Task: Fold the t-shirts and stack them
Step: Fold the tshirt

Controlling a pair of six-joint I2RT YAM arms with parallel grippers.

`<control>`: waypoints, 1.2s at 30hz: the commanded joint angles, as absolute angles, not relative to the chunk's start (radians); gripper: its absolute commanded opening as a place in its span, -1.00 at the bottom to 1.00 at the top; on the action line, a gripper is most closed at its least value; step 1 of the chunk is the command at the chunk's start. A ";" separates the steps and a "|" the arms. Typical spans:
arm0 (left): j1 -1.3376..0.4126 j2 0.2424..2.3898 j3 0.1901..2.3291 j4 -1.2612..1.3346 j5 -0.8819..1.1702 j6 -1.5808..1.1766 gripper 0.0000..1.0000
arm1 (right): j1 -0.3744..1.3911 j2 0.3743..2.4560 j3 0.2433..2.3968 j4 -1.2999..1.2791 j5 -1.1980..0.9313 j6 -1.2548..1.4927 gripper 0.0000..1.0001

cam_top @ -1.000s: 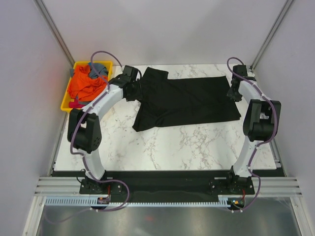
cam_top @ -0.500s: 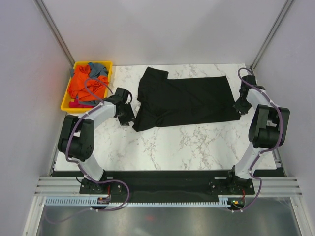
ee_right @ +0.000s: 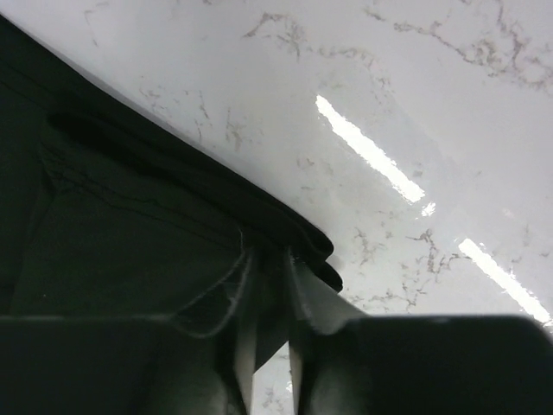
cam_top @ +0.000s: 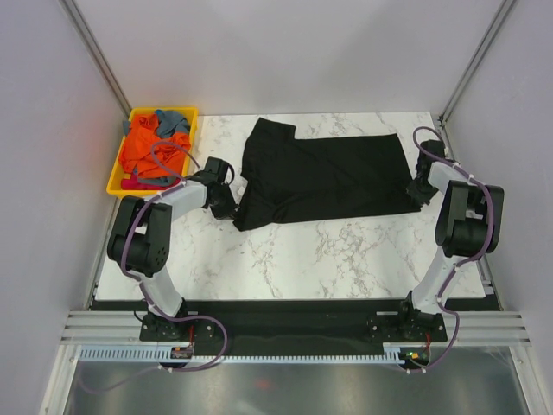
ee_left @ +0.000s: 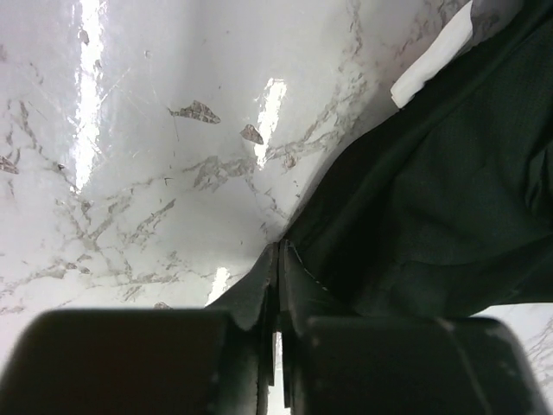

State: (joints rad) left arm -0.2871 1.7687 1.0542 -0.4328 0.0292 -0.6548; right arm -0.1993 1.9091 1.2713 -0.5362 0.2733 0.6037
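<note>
A large black t-shirt lies spread on the marble table, rumpled at its near left corner. My left gripper sits low at that corner. In the left wrist view its jaws are shut, pinching the black t-shirt at its edge, and a white label shows farther along. My right gripper is at the near right corner. In the right wrist view it is closed on the folded hem of the black t-shirt. Orange t-shirts and a grey-blue one lie bunched in the tray.
The yellow plastic tray stands at the table's far left corner, just beyond the left arm. Grey walls and metal posts close in the table on both sides. Bare marble stretches from the shirt's near edge to the arm bases.
The left gripper came from the shirt's far left part down to its near left corner and shut. The right gripper moved nearer along the right edge and closed on the hem.
</note>
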 commanded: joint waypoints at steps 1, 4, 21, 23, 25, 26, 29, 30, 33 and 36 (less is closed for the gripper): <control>-0.288 1.792 1.069 -0.442 -0.046 -0.658 -0.95 | -0.206 1.888 1.238 -0.518 0.331 0.626 -0.63; -0.288 1.746 1.071 -0.471 -0.122 -0.655 -0.95 | -0.204 1.846 1.203 -0.531 0.362 0.627 -0.91; -0.190 1.785 1.408 -0.439 0.119 -0.482 -0.14 | -0.209 1.776 1.120 -0.526 0.351 0.594 -0.97; -0.186 1.874 1.484 -0.400 0.141 -0.459 -0.18 | -0.209 1.782 1.127 -0.526 0.353 0.592 -0.96; -0.181 1.966 1.538 -0.388 0.182 -0.433 -0.23 | -0.209 1.784 1.134 -0.526 0.356 0.586 -0.95; -0.181 1.992 1.583 -0.384 0.195 -0.427 -0.24 | -0.209 1.784 1.134 -0.525 0.357 0.584 -0.95; -0.181 2.074 1.640 -0.374 0.219 -0.408 -0.26 | -0.210 1.784 1.140 -0.525 0.357 0.581 -0.95; -0.181 2.085 1.646 -0.373 0.213 -0.403 -0.26 | -0.212 1.784 1.143 -0.528 0.357 0.580 -0.95; -0.181 2.120 1.649 -0.361 0.210 -0.400 -0.26 | -0.215 1.782 1.147 -0.528 0.359 0.580 -0.95; -0.181 2.152 1.651 -0.353 0.227 -0.402 -0.24 | -0.215 1.782 1.147 -0.529 0.362 0.580 -0.94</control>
